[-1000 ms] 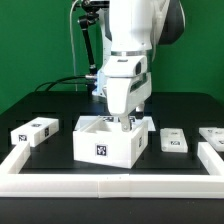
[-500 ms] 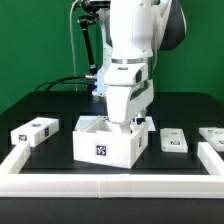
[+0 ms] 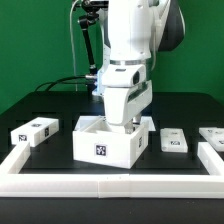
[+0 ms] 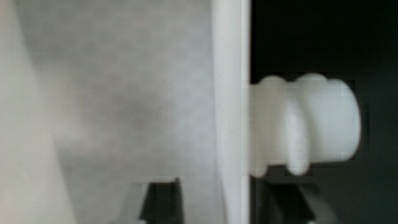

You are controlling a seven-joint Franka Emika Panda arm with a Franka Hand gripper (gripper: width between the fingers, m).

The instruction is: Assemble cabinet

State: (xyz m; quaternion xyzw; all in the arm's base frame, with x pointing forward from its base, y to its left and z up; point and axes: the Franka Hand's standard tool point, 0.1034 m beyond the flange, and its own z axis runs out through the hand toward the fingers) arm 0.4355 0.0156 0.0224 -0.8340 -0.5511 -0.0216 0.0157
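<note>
The cabinet body (image 3: 104,148), an open white box with a tag on its front, stands mid-table. My gripper (image 3: 129,123) hangs over the box's back wall, its fingertips dipping into the box opening. In the wrist view the thin white wall (image 4: 231,90) runs between my dark fingers (image 4: 164,205). One finger stands apart from the wall and the other is close beside it. A ribbed white knob (image 4: 302,125) sticks out from the wall's outer face. The gripper (image 4: 222,205) looks open, straddling the wall.
A white tagged block (image 3: 33,131) lies at the exterior view's left. Two flat tagged pieces (image 3: 174,142) (image 3: 213,134) lie at the right. A long white border rail (image 3: 110,186) runs along the front, with side rails at both ends. Cables hang behind the arm.
The arm has come down a little over the box's back wall. The box and the loose pieces have not moved.
</note>
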